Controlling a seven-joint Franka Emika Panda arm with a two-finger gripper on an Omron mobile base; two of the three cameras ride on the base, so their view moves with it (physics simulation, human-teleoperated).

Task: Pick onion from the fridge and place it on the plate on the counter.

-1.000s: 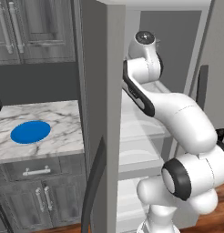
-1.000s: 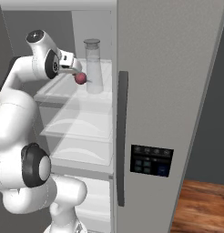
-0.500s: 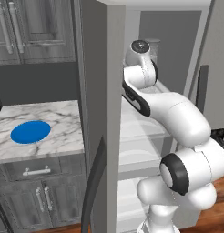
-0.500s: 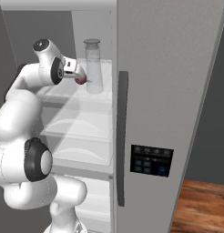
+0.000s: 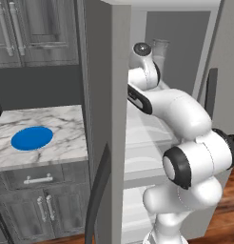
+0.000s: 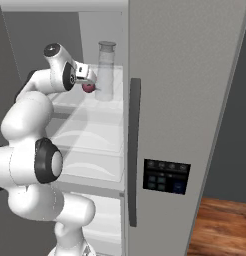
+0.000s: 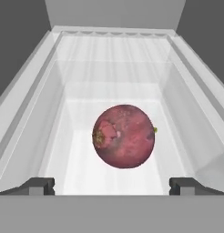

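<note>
The onion (image 7: 124, 136), a dark reddish-purple ball, lies on a white glassy shelf of the fridge (image 6: 195, 90), right in front of my gripper (image 7: 112, 185). The two fingertips (image 7: 38, 184) stand wide apart, level with the onion's near side and touching nothing, so the gripper is open. From the right base view, the gripper (image 6: 90, 81) hangs just over the onion (image 6: 88, 87) on the upper shelf. The blue plate (image 5: 32, 137) lies flat on the marble counter (image 5: 62, 119), left of the fridge (image 5: 104, 71).
A tall clear glass jar (image 6: 106, 72) stands on the same shelf, right beside the onion. The open fridge door edge with its dark curved handle (image 5: 97, 195) stands between the shelves and the counter. Grey cabinets (image 5: 33, 28) hang above the counter.
The hand has reached deeper into the fridge and come closer to the onion. The jaws have stayed wide, and the onion has not moved.
</note>
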